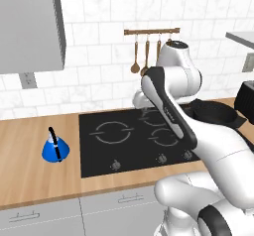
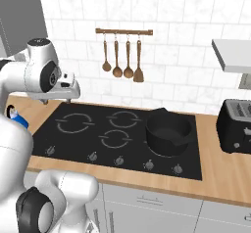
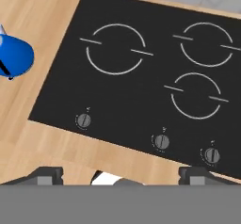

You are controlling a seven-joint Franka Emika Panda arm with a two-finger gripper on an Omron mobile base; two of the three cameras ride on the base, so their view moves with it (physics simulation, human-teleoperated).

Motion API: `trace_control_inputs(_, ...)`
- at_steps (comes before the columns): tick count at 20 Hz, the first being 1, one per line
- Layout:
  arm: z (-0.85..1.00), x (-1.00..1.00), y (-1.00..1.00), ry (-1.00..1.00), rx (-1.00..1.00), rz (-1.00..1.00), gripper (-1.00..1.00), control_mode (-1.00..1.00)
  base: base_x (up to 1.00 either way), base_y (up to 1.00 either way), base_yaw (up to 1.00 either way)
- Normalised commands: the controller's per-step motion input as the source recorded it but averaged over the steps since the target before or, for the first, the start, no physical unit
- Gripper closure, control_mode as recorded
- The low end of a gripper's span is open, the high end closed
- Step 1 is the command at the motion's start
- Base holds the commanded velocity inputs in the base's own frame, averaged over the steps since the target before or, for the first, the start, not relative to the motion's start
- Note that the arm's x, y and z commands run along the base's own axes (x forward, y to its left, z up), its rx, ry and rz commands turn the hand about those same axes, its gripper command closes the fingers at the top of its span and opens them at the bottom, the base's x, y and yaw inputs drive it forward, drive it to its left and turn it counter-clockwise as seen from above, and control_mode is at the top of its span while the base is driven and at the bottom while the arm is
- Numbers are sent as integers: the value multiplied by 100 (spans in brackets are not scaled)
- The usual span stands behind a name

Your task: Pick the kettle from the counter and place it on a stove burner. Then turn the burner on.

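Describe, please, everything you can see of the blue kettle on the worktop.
The kettle is a small, bright blue cone with a glossy, smooth look. A thin black handle arches over its top, and a pale tip shows at the edge of the hand view. It stands upright on the light wooden counter, to the left of the black cooktop and clear of its edge. Nothing but the counter touches it.

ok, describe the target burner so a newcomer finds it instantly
Start at the black glass cooktop set in the wooden counter. The stove burner is the ring marking at its left end, nearest the blue kettle. It is the largest circle; the other rings are smaller.
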Motion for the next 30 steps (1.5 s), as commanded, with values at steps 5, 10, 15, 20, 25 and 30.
trace_control_inputs(5, -10, -22, 76, 0, 0, 17, -100, -100, 0, 0, 0)
trace_control_inputs(10, 0, -10, 52, 0, 0, 9, -100, -100, 0, 0, 0)
trace_control_inputs(15, -6, 0, 43, 2, 0, 3, -100, -100, 0, 0, 0)
trace_control_inputs(20, -6, 11, 21, 6, 0, 0, -100, -100, 0, 0, 0)
trace_control_inputs(25, -12, 47, 10, 6, 0, 0, -100, -100, 0, 0, 0)
trace_control_inputs(30, -53, 55, 26, 0, 3, 0, -100, -100, 0, 0, 0)
